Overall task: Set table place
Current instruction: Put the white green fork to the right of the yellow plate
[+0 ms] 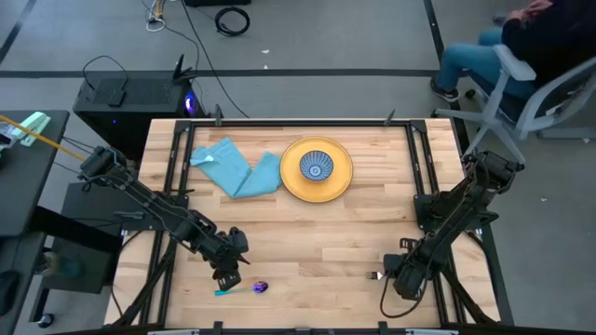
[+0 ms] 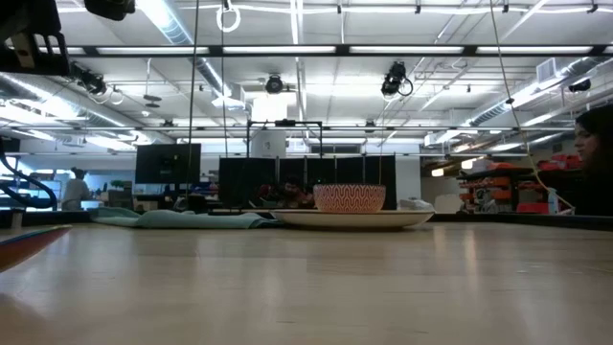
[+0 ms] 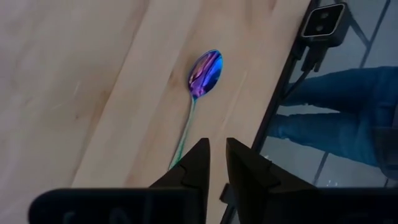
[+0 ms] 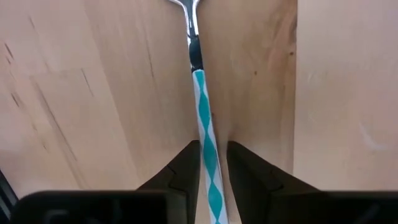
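Observation:
The spoon (image 3: 205, 70), purple-headed with a thin teal handle, lies near the table's near edge (image 1: 250, 288). My left gripper (image 3: 217, 148) hovers at its handle end (image 1: 228, 276) with only a narrow gap between the fingers. My right gripper (image 4: 212, 149) is closing on the fork (image 4: 200, 93), near the table's near right side (image 1: 377, 275). The yellow plate (image 1: 291, 181) sits at the far middle with the blue patterned bowl (image 1: 317, 167) on it. The light blue napkin (image 1: 235, 169) lies crumpled to its left. The low view shows the bowl (image 2: 349, 197), the plate (image 2: 407, 218) and the napkin (image 2: 192, 218), and part of my left gripper. My left gripper is at the spoon's handle end (image 3: 181, 149), which runs out of sight under one finger (image 3: 194, 163); I cannot tell whether it touches it. My right gripper has the fork's white-and-teal handle (image 4: 206, 134) between its two fingers, which lie along the handle. The silver neck points away from the gripper. Whether the fork is off the table I cannot tell.
Black rails (image 1: 416, 167) edge the table's left and right sides. A black side desk (image 1: 28, 195) stands to the left and a computer case (image 1: 130, 93) behind the far edge. A person sits in a chair (image 1: 521, 56) beyond the far right corner; jeans-clad legs (image 3: 336, 106) show past the near edge.

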Motion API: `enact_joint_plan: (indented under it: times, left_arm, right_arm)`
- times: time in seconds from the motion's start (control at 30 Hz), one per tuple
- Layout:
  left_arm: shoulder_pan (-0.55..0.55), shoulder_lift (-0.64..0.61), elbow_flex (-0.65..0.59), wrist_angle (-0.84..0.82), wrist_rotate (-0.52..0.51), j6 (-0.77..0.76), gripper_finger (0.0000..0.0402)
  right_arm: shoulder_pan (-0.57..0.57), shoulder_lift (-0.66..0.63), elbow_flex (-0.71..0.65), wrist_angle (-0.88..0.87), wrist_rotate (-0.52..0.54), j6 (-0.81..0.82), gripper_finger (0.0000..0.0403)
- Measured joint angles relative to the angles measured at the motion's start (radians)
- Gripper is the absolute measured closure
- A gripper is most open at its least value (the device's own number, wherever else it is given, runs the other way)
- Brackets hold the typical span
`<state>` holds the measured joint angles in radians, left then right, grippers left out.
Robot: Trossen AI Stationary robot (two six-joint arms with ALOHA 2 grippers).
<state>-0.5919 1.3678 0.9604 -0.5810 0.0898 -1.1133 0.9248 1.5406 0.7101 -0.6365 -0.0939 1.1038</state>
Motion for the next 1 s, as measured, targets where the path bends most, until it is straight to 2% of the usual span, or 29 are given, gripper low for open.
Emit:
enact_joint_plan:
  times: [0.13,0.33,0.57,0.73,1.0]
  left_arm:
    - [0.0,0.0,0.0,0.009,0.0,0.0,0.0336]
    - [0.0,0.0,0.0,0.01,0.0,0.0,0.0339]
    - [0.0,0.0,0.0,0.009,0.0,0.0,0.0344]
    - [0.0,0.0,0.0,0.01,0.0,0.0,0.0338]
    - [0.0,0.0,0.0,0.01,0.0,0.0,0.034]
  right_arm:
    - [0.0,0.0,-0.001,-0.002,0.01,0.0,0.0334]
    - [0.0,-0.001,0.0,0.012,0.049,0.017,0.0388]
    - [-0.003,0.0,0.04,0.011,0.113,0.131,0.0387]
    - [-0.061,-0.002,0.178,-0.034,0.188,0.152,0.039]
    - [-0.298,-0.002,0.5,-0.269,0.365,0.123,0.039]
